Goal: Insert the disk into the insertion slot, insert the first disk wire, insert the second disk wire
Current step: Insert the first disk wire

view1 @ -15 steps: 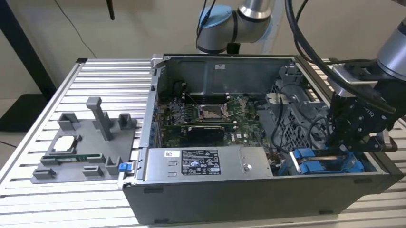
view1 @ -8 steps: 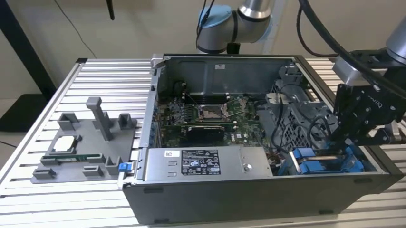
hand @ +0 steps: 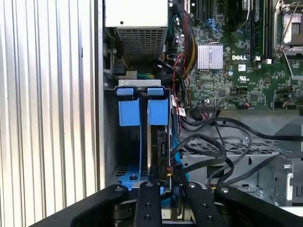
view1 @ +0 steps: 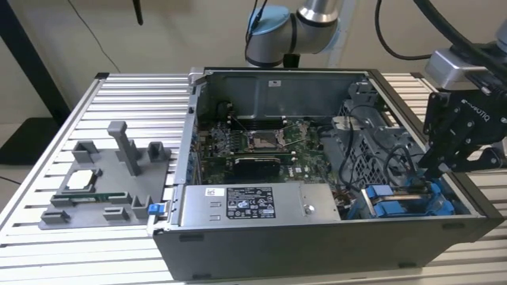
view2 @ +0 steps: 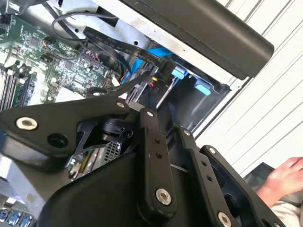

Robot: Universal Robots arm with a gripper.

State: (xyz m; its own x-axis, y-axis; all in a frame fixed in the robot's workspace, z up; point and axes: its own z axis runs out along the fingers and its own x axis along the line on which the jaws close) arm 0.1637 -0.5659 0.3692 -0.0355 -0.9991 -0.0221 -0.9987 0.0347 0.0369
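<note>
Disk [hand: 158, 142] in its slot, gripper [hand: 166, 187] close at its wire end
The one disk stands on edge inside the slot [hand: 110, 142], beside two blue tabs [hand: 129, 112]. The gripper is spread, not pinching. A wire plug should go in square and straight, clear of the loose black wires [hand: 227, 124].

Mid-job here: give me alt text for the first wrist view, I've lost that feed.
The robot's black hand hangs over the insertion slot of an open computer case, where the blue-framed disk sits on edge. Black cables loop beside it, with the green motherboard beyond.
</note>
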